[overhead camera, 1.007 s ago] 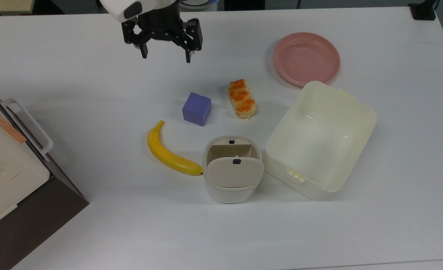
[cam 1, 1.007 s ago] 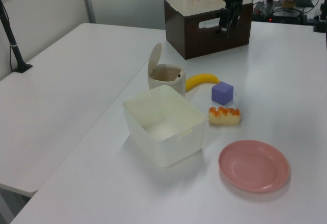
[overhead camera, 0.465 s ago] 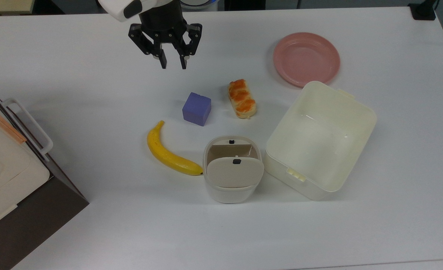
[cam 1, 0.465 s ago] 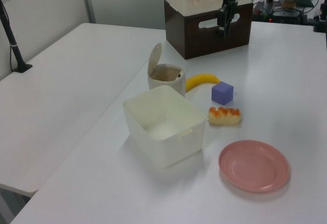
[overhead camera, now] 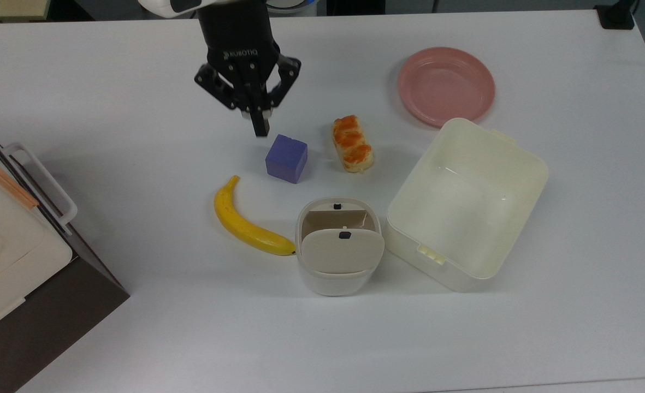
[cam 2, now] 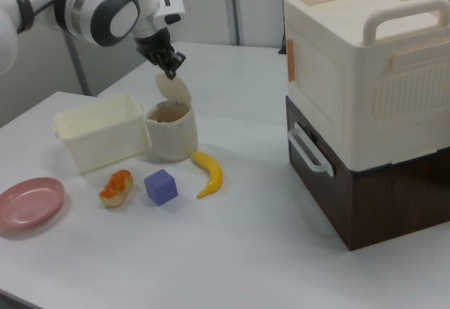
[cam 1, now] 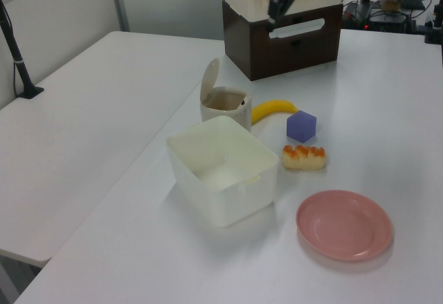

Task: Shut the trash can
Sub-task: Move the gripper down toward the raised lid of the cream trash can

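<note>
since a second ago the gripper (overhead camera: 260, 130) has pinched its fingers together on nothing and travelled toward the trash can (overhead camera: 337, 246), which stands between banana (overhead camera: 244, 222) and tub (overhead camera: 467, 203), lid (overhead camera: 342, 251) still up.

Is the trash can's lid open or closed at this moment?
Open. The trash can has its lid standing up on its hinge, and the top view shows its brown inside. The gripper is not touching it.
</note>
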`<state>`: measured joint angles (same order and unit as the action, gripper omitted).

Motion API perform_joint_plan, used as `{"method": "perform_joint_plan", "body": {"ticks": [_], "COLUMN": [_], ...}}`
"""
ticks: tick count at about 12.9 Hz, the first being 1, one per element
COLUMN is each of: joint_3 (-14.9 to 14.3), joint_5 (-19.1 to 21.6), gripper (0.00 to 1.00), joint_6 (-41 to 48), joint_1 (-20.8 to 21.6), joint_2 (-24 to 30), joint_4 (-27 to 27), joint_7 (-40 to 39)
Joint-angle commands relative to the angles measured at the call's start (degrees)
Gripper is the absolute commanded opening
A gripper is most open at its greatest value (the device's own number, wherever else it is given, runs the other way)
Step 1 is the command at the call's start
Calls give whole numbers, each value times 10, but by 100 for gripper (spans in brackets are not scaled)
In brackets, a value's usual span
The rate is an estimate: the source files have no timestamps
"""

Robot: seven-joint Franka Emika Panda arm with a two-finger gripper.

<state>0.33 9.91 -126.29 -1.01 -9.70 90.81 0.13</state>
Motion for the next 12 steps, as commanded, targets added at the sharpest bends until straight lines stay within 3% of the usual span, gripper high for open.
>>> {"method": "perform_joint_plan", "body": {"ticks": [1, 3, 8, 12], "joint_3": [-4, -4, -4, -8], "joint_5": [9, 5, 5, 5], "gripper": [0, 0, 0, 0], "joint_6": [-144, -213, -342, -361], "joint_1": [22, 36, 71, 81], "joint_2": [-44, -59, -115, -173], "joint_4": [-17, -17, -18, -76], "joint_7": [20, 57, 67, 67]}}
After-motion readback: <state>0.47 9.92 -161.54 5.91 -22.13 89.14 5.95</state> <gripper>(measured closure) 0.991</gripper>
